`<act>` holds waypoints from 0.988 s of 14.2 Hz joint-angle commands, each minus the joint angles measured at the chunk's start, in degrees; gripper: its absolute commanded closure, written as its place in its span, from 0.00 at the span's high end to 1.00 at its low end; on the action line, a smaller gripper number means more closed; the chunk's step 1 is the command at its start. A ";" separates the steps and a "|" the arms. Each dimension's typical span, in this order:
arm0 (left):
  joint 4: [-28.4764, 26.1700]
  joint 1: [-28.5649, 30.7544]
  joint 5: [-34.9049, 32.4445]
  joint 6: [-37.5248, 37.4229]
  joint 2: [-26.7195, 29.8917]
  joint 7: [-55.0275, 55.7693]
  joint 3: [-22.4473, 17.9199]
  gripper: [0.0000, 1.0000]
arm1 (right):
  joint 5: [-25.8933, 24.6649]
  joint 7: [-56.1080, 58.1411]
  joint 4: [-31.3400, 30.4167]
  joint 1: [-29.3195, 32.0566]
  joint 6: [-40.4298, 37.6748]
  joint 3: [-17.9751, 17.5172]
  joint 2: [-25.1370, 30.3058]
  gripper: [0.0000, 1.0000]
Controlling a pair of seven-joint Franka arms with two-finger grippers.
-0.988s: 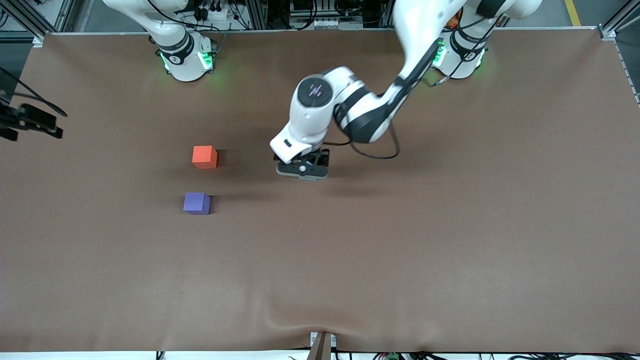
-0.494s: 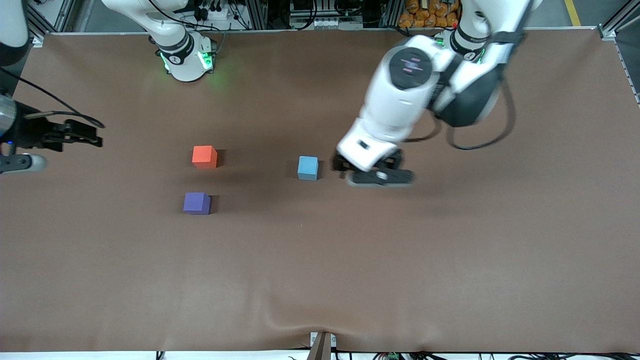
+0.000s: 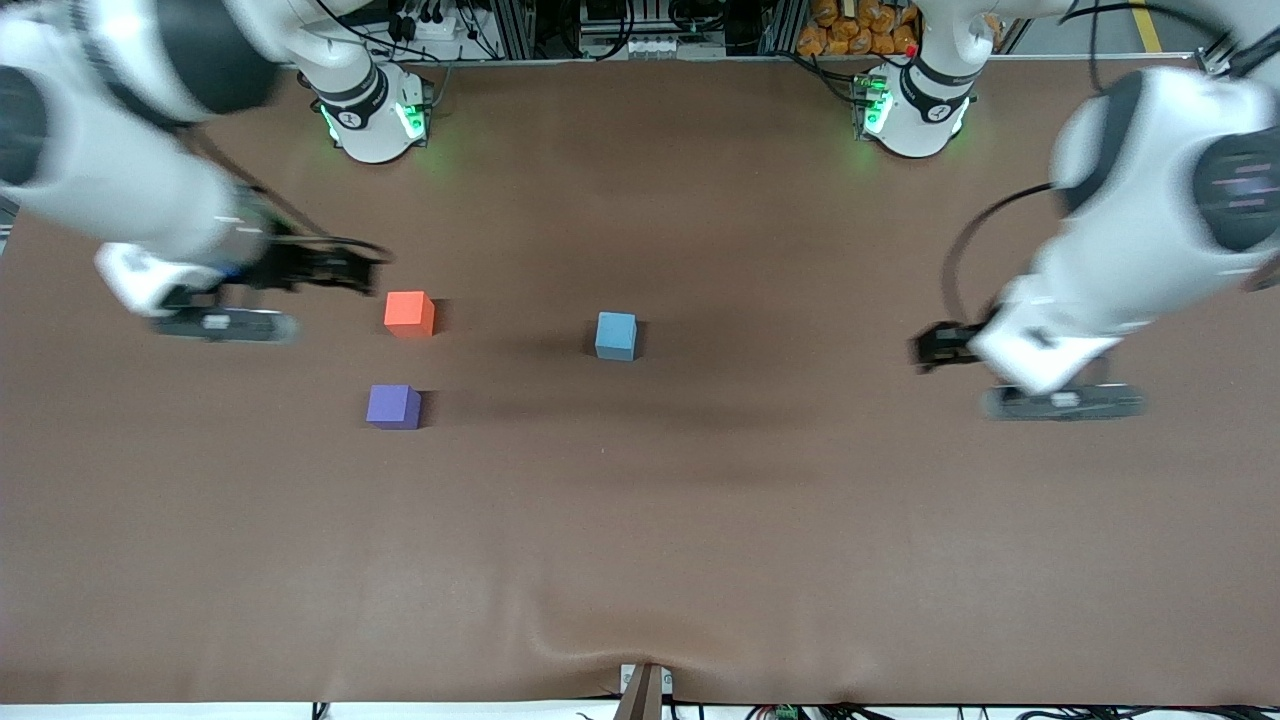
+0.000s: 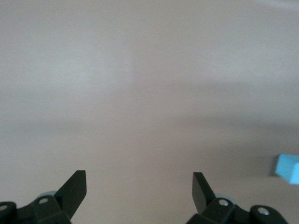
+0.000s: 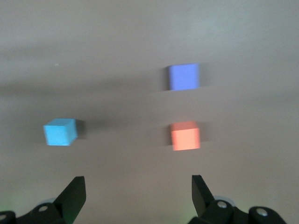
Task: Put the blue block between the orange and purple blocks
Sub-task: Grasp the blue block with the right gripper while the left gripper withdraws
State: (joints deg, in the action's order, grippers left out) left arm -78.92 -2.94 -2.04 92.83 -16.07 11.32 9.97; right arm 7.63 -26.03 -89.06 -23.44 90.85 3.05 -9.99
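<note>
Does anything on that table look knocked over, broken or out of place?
Nothing stands out. The blue block, orange block and purple block all sit flat and apart on the brown table; nothing is spilled or damaged.

Blue block [image 3: 616, 335] apart from orange and purple blocks [image 3: 409, 313].

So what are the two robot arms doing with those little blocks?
Right now neither arm holds anything. The blue block sits alone mid-table, not yet between the orange block and the purple block. The right gripper hangs open by the orange block. The left gripper is open at its own end.
</note>
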 commanded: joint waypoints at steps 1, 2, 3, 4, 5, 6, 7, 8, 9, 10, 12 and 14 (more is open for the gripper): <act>-5.09 6.08 -0.16 -1.07 5.42 -7.42 0.84 1.00 | 2.64 -4.12 -0.23 -5.81 5.45 0.82 -4.94 1.00; -6.84 7.32 -0.16 -0.98 6.91 -8.40 0.93 1.00 | 5.09 -4.21 -0.23 -7.31 8.00 0.82 -6.43 1.00; -9.03 7.42 -0.16 -0.98 8.93 -8.85 0.50 1.00 | 5.99 -4.21 -0.23 -8.80 10.46 0.82 -8.10 1.00; -11.49 6.82 -0.16 -0.98 11.82 -9.81 -1.42 1.00 | 6.08 -4.21 -0.23 -9.69 12.66 0.82 -9.95 1.00; -14.13 4.89 -0.07 -0.81 14.28 -10.34 -3.62 1.00 | 6.08 -4.21 -0.32 -11.09 14.60 0.82 -11.62 1.00; -16.50 2.27 -0.07 -0.81 16.66 -10.35 -5.38 1.00 | 6.08 -4.21 -0.76 -12.49 16.27 0.82 -12.68 1.00; -18.09 0.15 -0.07 -0.81 18.51 -10.35 -7.31 1.00 | 6.00 -4.29 -1.63 -13.38 18.63 0.82 -13.56 1.00; -18.28 -1.09 -0.16 -0.98 19.31 -10.44 -7.94 1.00 | 6.08 -4.21 -3.29 -14.43 21.09 0.82 -14.00 1.00; -17.85 -1.88 -0.07 -1.07 19.32 -10.96 -8.90 1.00 | 6.08 -4.29 -5.05 -15.49 24.08 0.82 -14.27 1.00; -17.67 -3.81 -0.07 -1.16 19.67 -12.44 -10.65 1.00 | 6.08 -4.29 -6.90 -16.80 27.15 0.91 -14.88 1.00; -17.15 -5.14 -0.07 -4.04 21.59 -15.08 -12.78 1.00 | 5.99 -4.29 -9.54 -18.30 32.08 0.91 -16.29 1.00; -13.65 -4.80 0.02 -6.60 21.60 -15.80 -12.61 1.00 | 5.99 -4.38 -11.04 -19.89 34.47 0.91 -17.69 1.00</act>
State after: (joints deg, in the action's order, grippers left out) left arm -94.80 -7.39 -2.03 88.92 4.31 -2.91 -2.00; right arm 12.57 -30.10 -98.09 -41.61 122.98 3.10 -27.32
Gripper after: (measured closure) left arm 0.000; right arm 0.000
